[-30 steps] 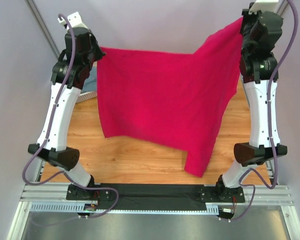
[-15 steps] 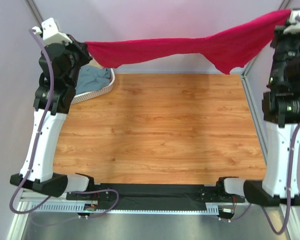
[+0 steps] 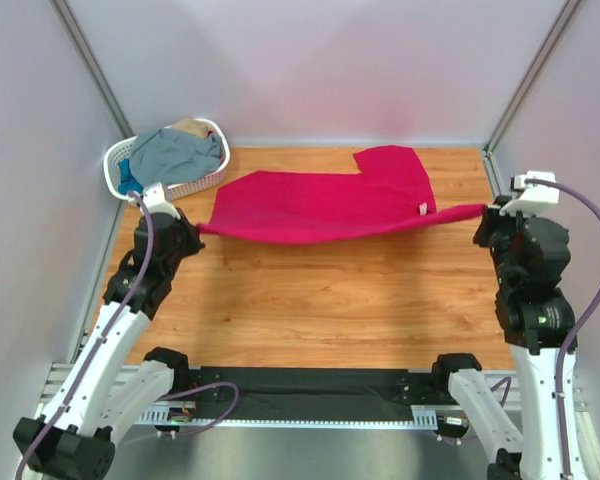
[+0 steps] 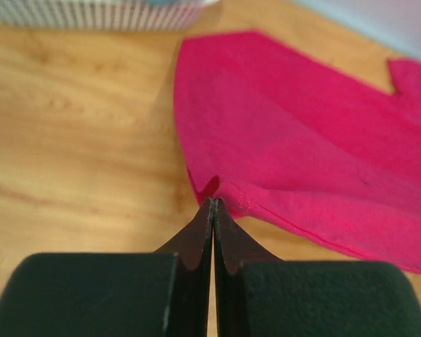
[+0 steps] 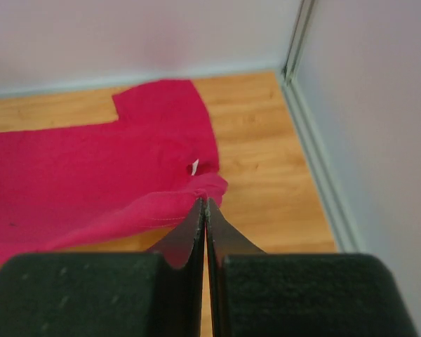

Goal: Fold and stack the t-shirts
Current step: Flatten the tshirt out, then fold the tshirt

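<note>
White lattice basket sits in the far-left corner of the wooden table, just beyond the left arm. A grey-blue t-shirt is heaped on top in it. A tan t-shirt shows at the back, and a sliver of a bright blue t-shirt at the near-left side.

The crimson-pink t-shirt lies across the far half of the table, its left end close to the basket. Its near edge is drawn in a line from one gripper to the other, and one sleeve points toward the back wall at right. A small white tag shows near the right end.

Left gripper: jaws pressed together, pinching the shirt's left corner. Right gripper: jaws pressed together, pinching the right corner.

The surface is light wood grain. The walls are pale lilac-grey with metal posts in the far corners, and a black strip runs between the arm bases.

I cannot tell whether the stretched edge touches the wood. The lower shirts in the basket are mostly covered. In the left wrist view only a strip of basket wall shows, cut off at the top and blurred.
</note>
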Robot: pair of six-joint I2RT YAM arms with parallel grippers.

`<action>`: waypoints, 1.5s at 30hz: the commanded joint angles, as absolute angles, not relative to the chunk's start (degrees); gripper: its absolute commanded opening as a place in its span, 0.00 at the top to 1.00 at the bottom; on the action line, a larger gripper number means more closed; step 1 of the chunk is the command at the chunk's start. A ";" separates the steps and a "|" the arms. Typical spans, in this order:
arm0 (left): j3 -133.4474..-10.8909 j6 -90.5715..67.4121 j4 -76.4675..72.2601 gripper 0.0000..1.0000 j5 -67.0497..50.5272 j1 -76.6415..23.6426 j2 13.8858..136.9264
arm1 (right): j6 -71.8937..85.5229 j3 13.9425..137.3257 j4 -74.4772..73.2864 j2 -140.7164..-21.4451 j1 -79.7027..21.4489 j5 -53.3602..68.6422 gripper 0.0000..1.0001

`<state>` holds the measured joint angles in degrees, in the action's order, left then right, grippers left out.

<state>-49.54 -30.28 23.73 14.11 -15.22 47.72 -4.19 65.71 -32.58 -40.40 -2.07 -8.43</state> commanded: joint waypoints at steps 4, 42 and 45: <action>-39.74 -39.63 27.77 1.00 9.50 -14.85 38.76 | 22.05 55.39 -48.59 -32.35 -1.85 -10.22 1.00; -40.34 -52.56 32.61 1.00 26.90 -14.68 66.26 | 9.76 50.45 -10.83 -58.79 -3.78 -4.84 1.00; -42.36 -52.73 32.34 1.00 27.42 -14.68 69.86 | 7.21 50.27 -5.37 -61.34 -3.78 -1.50 1.00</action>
